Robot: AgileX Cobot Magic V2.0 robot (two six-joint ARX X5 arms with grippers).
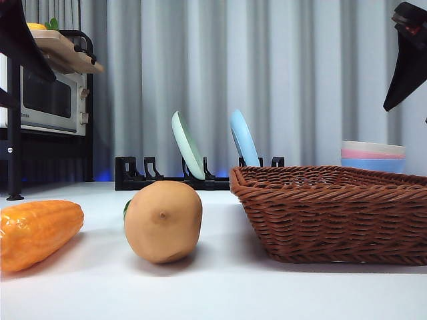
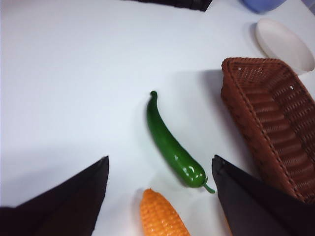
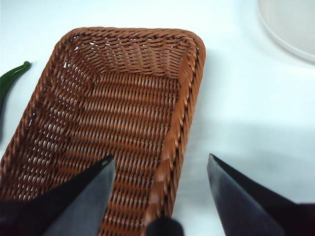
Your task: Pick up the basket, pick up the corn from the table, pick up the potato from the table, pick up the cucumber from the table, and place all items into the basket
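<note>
The first step, lifting the basket (image 3: 123,98), looks to be in hand: the right gripper (image 3: 160,196) hangs above it with jaws spread wide and empty, straddling the braided side rim, so the next move calls for a straight descent and a close on that rim. The left gripper (image 2: 160,196), also wide open and empty, hovers over the worktop (image 2: 74,73) with the green cucumber (image 2: 172,145) between its jaws, the corn (image 2: 160,216) nearer still, and the potato (image 1: 163,221) barely seen by it.

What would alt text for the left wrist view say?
A green cucumber lies on the white table between the open left gripper jaws. The corn tip sits just below it, and the empty basket stands alongside.
</note>
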